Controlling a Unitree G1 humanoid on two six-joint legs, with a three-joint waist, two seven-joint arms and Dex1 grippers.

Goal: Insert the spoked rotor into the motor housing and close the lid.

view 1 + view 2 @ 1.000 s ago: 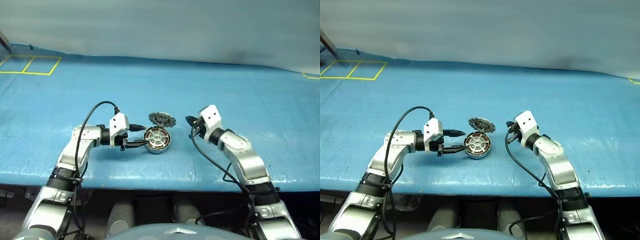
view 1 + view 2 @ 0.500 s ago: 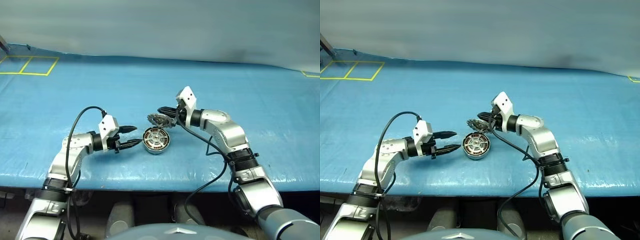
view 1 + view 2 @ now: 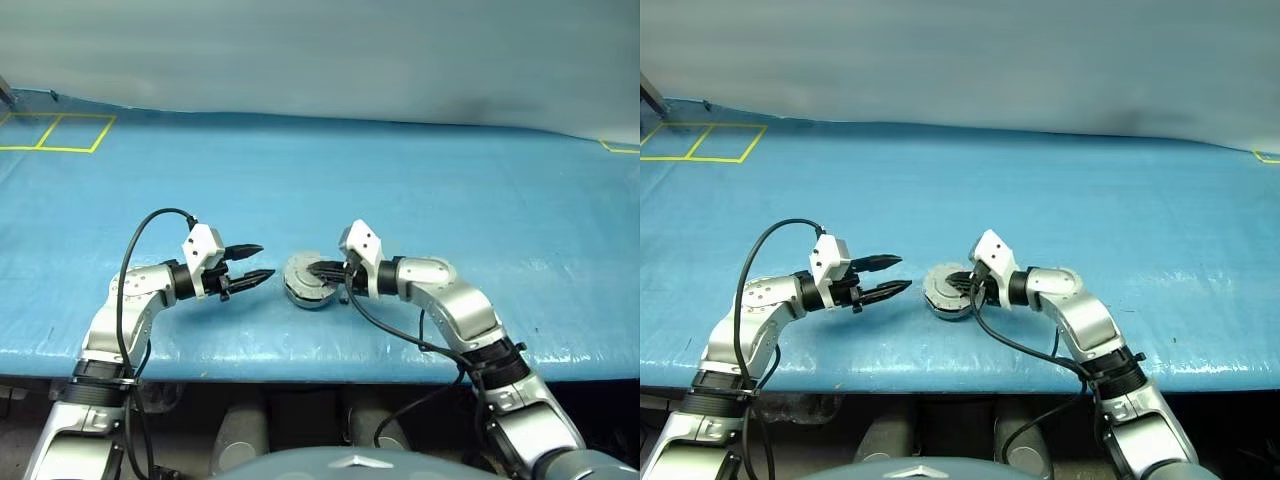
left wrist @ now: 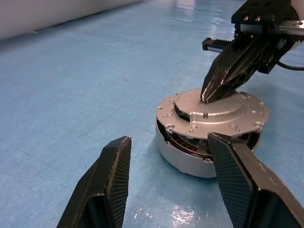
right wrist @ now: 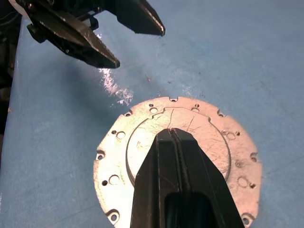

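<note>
Lid on housing, pressed from above.
Your right gripper [image 4: 209, 97], fingers together, tip touches the round silver-grey metal lid [image 5: 180, 156] atop the short silver motor housing [image 4: 190, 159]; left gripper [image 3: 255, 262] gapes empty just beside the housing.

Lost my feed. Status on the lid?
Right gripper shut, tips on lid. Lid atop housing, a gap showing at the windings. Left gripper open, clear beside it. Nothing in the way.
</note>
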